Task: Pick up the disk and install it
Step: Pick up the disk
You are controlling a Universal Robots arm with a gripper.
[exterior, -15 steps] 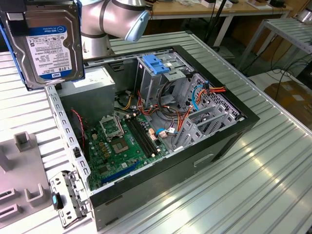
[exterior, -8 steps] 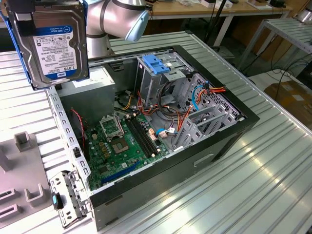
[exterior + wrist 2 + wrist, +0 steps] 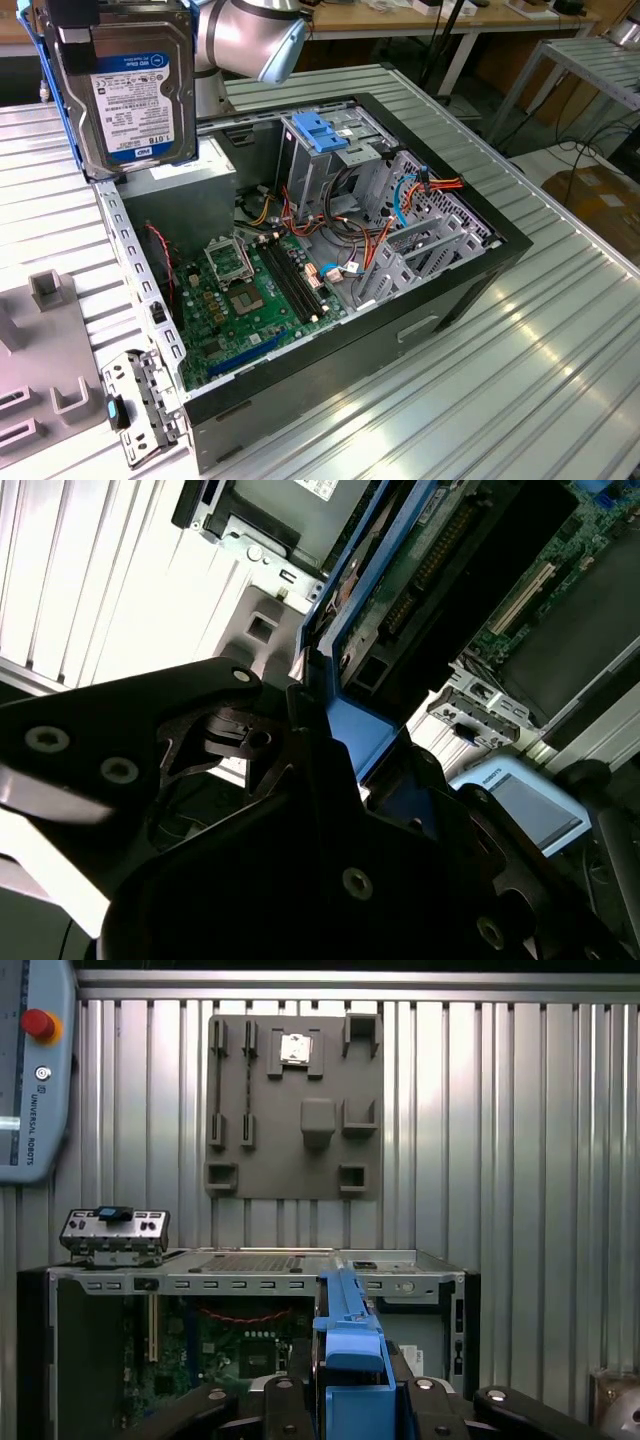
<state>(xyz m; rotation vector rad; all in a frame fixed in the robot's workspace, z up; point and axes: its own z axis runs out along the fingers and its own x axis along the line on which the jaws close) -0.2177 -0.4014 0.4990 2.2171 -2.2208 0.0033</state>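
The gripper [image 3: 348, 1400] is clamped on the disk [image 3: 135, 85], a flat black-silver metal slab with a white label and smooth blue plastic rails. It hangs upright in open air above the case [image 3: 440, 300] corner at the exterior view's left. The case, a black-rimmed steel box, lies open on a ribbed metal table [image 3: 540, 380].

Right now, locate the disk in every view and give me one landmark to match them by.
Exterior view: the disk hangs upright at the exterior view's upper left, above a corner of the open case.
Second wrist view: the disk runs slantwise, its blue rail nearest the camera.
First wrist view: the disk is edge-on, in front of the open case.
Shared landmark: the green motherboard.
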